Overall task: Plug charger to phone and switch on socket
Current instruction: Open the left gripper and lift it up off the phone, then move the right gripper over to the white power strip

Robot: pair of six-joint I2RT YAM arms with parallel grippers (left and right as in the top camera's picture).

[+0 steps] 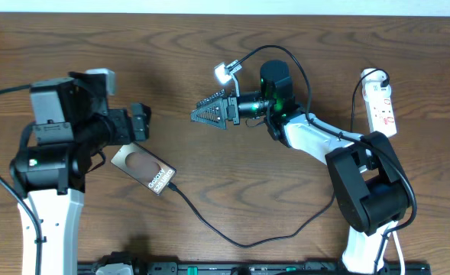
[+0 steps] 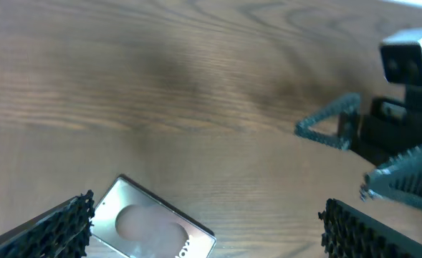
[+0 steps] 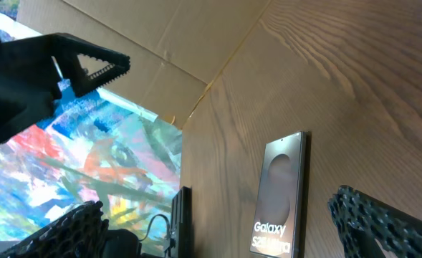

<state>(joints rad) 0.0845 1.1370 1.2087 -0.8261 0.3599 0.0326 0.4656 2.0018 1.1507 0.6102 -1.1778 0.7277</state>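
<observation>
**Phone.** The phone lies flat on the table with its glossy silver-grey face up. In the overhead view it sits diagonally. White "Galaxy" lettering marks one short end.

**Charger.** The connector tip of the charger meets the phone's lettered short edge. Whether the tip is fully seated cannot be told. From that edge the thin black cable runs away from the phone in a loose curve across the table. It then passes out of sight behind the right arm.

**Socket.** The socket lies well apart from the phone, on the far side of the right arm from it. It is white with red markings. The switch position is too small to read.

**Left gripper.** The left gripper hangs over the phone's unlettered end.
- The fingers are spread wide and hold nothing.
- In the left wrist view that end of the phone shows low between the two fingers and touches neither.

**Right gripper.** The right gripper is near the phone, out beyond its lettered end and clear of it. It points toward the left gripper.
- The fingers stand apart with nothing between them.
- In the right wrist view the phone lies ahead between the two fingers, lettered end nearest the camera.
</observation>
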